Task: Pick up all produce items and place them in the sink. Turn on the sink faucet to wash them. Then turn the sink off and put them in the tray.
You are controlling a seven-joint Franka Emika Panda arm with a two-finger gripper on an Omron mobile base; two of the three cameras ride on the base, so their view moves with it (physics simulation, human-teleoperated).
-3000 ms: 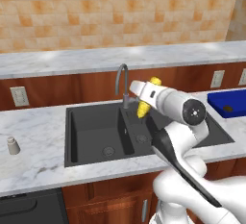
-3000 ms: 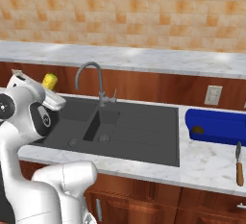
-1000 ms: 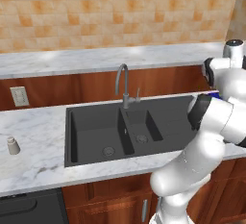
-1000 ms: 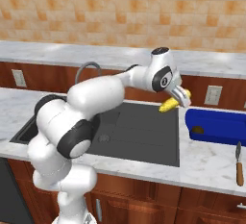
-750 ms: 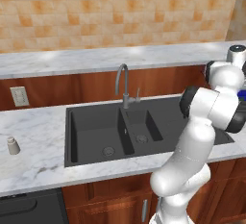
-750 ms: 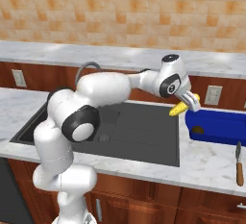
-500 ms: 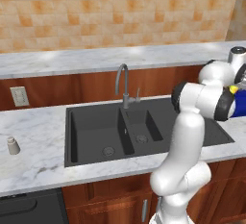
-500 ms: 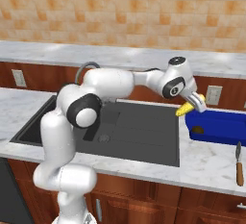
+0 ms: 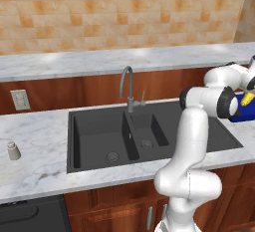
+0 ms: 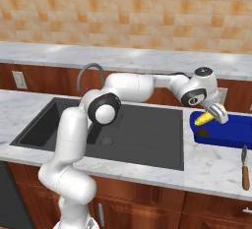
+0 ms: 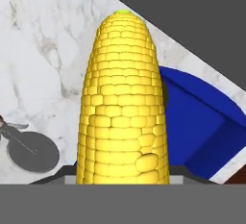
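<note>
My gripper (image 10: 215,113) is shut on the yellow corn cob (image 10: 204,119), holding it just above the left end of the deep-blue tray (image 10: 234,130) on the counter right of the sink (image 10: 142,137). In the hand view the corn cob (image 11: 123,103) stands tall in front, with the tray (image 11: 194,117) below it. A small dark round thing, apparently the other produce item (image 10: 204,133), lies in the tray's near-left corner. The faucet (image 9: 127,87) rises behind the sink (image 9: 99,136), with both basins bare. At the right edge of the left base view the corn cob (image 9: 246,99) shows over the tray (image 9: 241,115).
A tool with a brown handle (image 10: 244,172) lies on the marble counter in front of the tray; its round metal wheel (image 11: 31,153) appears in the hand view. A small grey-white shaker (image 9: 13,150) stands on the counter far left of the sink.
The arm has swung right with the corn cob, from beside the faucet, across the sink, to above the tray's left end.
</note>
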